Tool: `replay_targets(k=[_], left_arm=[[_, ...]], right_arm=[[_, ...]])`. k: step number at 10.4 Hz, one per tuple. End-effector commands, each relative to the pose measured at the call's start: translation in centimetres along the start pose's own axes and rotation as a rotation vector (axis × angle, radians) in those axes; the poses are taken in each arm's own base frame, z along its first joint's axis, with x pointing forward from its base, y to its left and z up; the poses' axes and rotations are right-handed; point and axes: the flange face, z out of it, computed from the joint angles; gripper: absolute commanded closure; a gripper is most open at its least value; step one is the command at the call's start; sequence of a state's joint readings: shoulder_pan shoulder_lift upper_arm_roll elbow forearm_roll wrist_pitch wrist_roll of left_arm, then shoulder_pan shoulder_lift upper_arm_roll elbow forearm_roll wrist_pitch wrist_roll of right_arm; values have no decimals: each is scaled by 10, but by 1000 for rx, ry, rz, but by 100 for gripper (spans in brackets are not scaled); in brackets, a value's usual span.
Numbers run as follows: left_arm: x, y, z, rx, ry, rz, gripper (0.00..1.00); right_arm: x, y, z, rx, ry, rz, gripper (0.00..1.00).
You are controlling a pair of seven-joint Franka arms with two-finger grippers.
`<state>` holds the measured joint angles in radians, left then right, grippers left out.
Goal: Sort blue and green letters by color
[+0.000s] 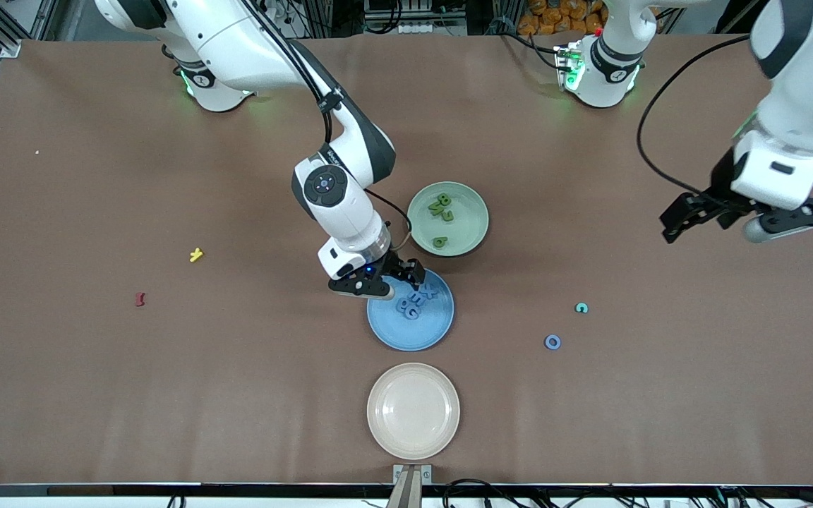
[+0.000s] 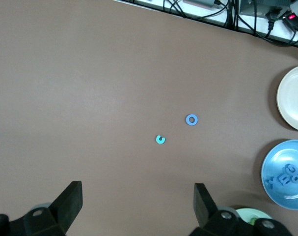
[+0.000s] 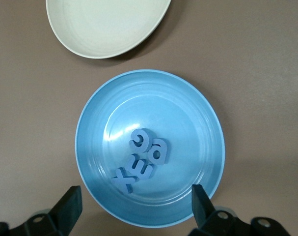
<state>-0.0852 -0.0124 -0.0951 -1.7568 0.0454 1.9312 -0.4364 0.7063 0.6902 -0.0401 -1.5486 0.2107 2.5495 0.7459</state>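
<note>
1. Three round plates sit in a row on the brown cloth-covered table (image 1: 96, 395): a pale green plate (image 1: 473, 219) farthest from the front camera, a blue plate (image 1: 413, 335) in the middle, and a cream plate (image 1: 413, 410) nearest.
2. The blue plate holds four periwinkle blue letters (image 3: 145, 160) clustered together, touching one another.
3. The pale green plate holds four lime green letters (image 1: 442, 212), three grouped together and one a little apart, nearer the front camera.
4. The cream plate holds nothing.
5. Two loose pieces lie on the table toward the left arm's end: a blue ring-shaped letter (image 1: 552, 342) and, near it but farther from the front camera, a small teal C-shaped letter (image 1: 581, 307).
6. Toward the right arm's end lie a small yellow letter (image 1: 196, 255) and a small red letter (image 1: 140, 299), well apart from the plates.
7. The right gripper (image 1: 392, 281) hangs over the blue plate's rim; its fingers stand wide and hold nothing.
8. The left gripper (image 1: 692, 215) waits high over the table at the left arm's end, fingers spread wide and empty.
9. Cables and equipment line the table's edges.
</note>
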Motion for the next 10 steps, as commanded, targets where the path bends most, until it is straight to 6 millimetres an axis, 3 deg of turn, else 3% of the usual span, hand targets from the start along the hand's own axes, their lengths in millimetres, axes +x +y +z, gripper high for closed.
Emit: replay_targets(k=[1, 3, 6, 10], left_arm=[[-13, -2, -30, 41, -62, 174, 0], [-25, -4, -54, 35, -89, 342, 0], [-22, -9, -85, -11, -121, 333, 0], [-14, -18, -79, 4, -135, 306, 0]], right_arm=[[16, 14, 3, -63, -7, -9, 0], [41, 48, 2, -173, -31, -71, 0], [92, 113, -9, -252, -88, -181, 0], [165, 217, -33, -328, -75, -211, 0]])
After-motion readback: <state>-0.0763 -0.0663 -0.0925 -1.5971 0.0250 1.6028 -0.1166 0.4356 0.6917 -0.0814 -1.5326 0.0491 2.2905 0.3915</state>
